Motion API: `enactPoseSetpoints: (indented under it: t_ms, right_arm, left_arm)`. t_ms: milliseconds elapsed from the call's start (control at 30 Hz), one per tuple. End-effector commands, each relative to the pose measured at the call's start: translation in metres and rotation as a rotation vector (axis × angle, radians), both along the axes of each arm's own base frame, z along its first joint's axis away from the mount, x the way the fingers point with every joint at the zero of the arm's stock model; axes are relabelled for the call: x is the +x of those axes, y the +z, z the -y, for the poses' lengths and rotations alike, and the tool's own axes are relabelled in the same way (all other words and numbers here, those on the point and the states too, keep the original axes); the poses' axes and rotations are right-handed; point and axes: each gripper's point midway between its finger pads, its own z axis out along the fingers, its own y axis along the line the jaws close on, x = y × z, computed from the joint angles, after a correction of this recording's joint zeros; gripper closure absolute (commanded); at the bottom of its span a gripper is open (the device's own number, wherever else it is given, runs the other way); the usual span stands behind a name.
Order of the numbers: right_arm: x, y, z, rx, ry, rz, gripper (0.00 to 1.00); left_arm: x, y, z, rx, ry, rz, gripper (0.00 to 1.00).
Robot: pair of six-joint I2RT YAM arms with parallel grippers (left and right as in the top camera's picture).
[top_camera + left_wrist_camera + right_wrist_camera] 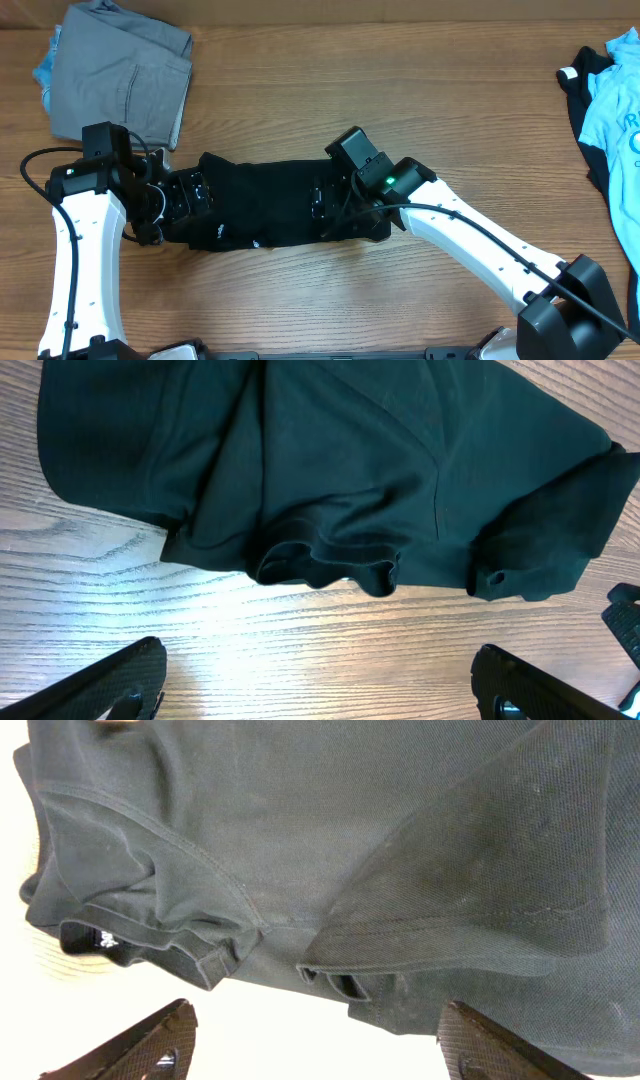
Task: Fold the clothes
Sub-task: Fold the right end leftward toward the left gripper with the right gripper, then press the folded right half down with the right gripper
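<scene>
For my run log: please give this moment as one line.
black shirt: folded, mid-table | left end effector: open, at its edge | right end effector: open, at its edge | grey garment: folded, far left corner

1. The left arm (80, 250) reaches in from the left; the left gripper (185, 195) points right — its fingers (110, 685) spread wide, holding nothing.
2. The right arm (470, 235) stretches in from the right; the right gripper (325, 205) points left — fingers (150, 1045) wide apart, empty.
</scene>
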Motion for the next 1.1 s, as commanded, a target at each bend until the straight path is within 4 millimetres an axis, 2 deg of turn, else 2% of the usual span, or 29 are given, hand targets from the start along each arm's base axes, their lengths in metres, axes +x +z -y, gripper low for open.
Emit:
enactPoseSetpoints:
  t_ms: [0,67,133,200,267,400,600,667,767,900,1000,1067]
  right_arm:
    - [0.014,0.008,0.005,-0.021,-0.026,0.042,0.16]
    - [0.021,0.009,0.024,-0.072,-0.078,0.042,0.14]
    - [0.027,0.008,0.042,-0.096,-0.122,0.023,0.05]
    - [0.033,0.005,0.061,-0.11,-0.169,-0.006,0.05]
    - [0.035,0.003,0.069,-0.095,-0.168,-0.03,0.06]
    - [0.038,-0.003,0.063,-0.027,-0.069,-0.055,0.08]
    - [0.042,-0.041,0.064,-0.079,-0.051,-0.117,0.09]
    - [0.041,-0.047,0.062,-0.076,-0.047,-0.133,0.12]
    - [0.042,-0.047,0.06,-0.068,-0.045,-0.131,0.17]
    - [0.042,-0.047,0.06,-0.067,-0.044,-0.13,0.33]
    - [0.042,-0.047,0.06,-0.065,-0.04,-0.13,0.4]
    - [0.044,-0.047,0.059,-0.061,-0.04,-0.123,0.41]
  left_arm:
    - [0.001,0.002,-0.002,0.008,-0.004,0.014,0.0]
    - [0.001,0.002,-0.002,0.008,-0.004,0.013,0.0]
    - [0.001,0.002,-0.002,0.008,-0.004,0.013,0.0]
    - [0.001,0.002,-0.002,0.008,-0.004,0.013,0.0]
    - [0.001,0.002,-0.002,0.008,-0.004,0.014,0.0]
    - [0.001,0.002,-0.002,0.008,-0.003,0.014,0.0]
    - [0.0,0.002,-0.002,0.007,-0.003,0.012,0.0]
    - [0.0,0.002,-0.002,0.007,-0.003,0.012,0.0]
    - [0.001,0.002,-0.002,0.008,-0.003,0.013,0.0]
    - [0.001,0.003,-0.002,0.008,-0.003,0.017,0.0]
    - [0.002,0.003,-0.002,0.008,-0.003,0.017,0.0]
    - [0.002,0.003,-0.002,0.009,-0.003,0.019,0.0]
